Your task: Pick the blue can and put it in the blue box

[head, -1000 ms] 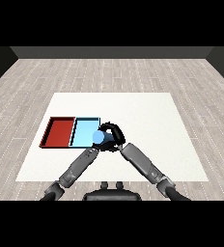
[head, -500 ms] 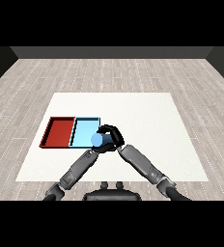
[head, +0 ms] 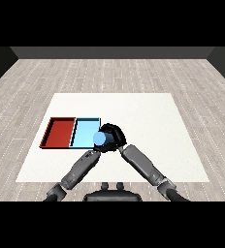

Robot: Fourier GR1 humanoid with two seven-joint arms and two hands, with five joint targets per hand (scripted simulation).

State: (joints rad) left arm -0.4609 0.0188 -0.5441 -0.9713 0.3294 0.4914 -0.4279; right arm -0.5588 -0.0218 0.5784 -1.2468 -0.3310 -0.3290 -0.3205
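Observation:
The blue can is held above the table, with my right hand curled round it. It hangs over the right edge of the light blue tray, near that tray's front corner. My left hand lies just below the can, at the end of its forearm, and is mostly hidden by the can and the right hand.
The red tray lies directly left of the light blue one, touching it. Both sit on the left half of the white table. Grey wood floor surrounds the table.
My right hand has kept the blue can in almost the same place, over the right edge of the light blue tray. The left arm has barely moved.

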